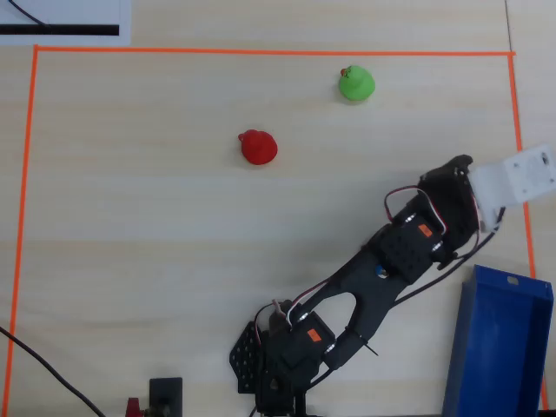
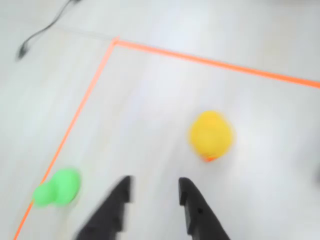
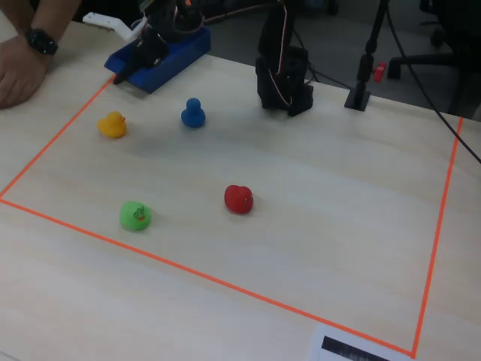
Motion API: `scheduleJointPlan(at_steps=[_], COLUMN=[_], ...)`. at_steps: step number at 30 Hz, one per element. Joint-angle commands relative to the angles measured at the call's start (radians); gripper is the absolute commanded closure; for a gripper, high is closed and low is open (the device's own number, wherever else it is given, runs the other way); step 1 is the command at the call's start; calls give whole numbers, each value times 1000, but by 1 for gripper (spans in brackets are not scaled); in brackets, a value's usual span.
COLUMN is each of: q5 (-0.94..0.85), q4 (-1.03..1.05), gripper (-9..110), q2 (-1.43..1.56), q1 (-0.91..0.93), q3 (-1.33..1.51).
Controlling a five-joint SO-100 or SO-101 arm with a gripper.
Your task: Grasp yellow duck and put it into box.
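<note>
Pale wooden table (image 3: 316,188) is carrying the yellow duck (image 2: 210,135) near its taped corner, beside the box (image 3: 161,59), gripper (image 2: 155,190) hovering short with fingers apart, apparently lining up.

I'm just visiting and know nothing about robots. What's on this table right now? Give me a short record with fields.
Yellow duck: on the table inside the orange tape, free, not held
Gripper: open, empty, above the table short of the yellow duck in the wrist view
Box: blue tray at the table edge, by the arm; inside hidden
Green duck: near the tape line
Red duck: towards the middle
Blue duck: between yellow duck and arm base
Person's hand: resting outside the tape in the fixed view
</note>
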Motion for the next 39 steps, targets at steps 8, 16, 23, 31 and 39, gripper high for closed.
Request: scheduleJointPlan(at_steps=[8, 16, 23, 31, 39], q5=[-43, -48, -44, -35, -35], q4=[114, 87, 49, 80, 156], gripper=[72, 69, 70, 68, 68], q2=[-173, -295, -379, -541, -675], q1=[101, 60, 35, 48, 71], q3=[-152, -172, -210, -399, -538])
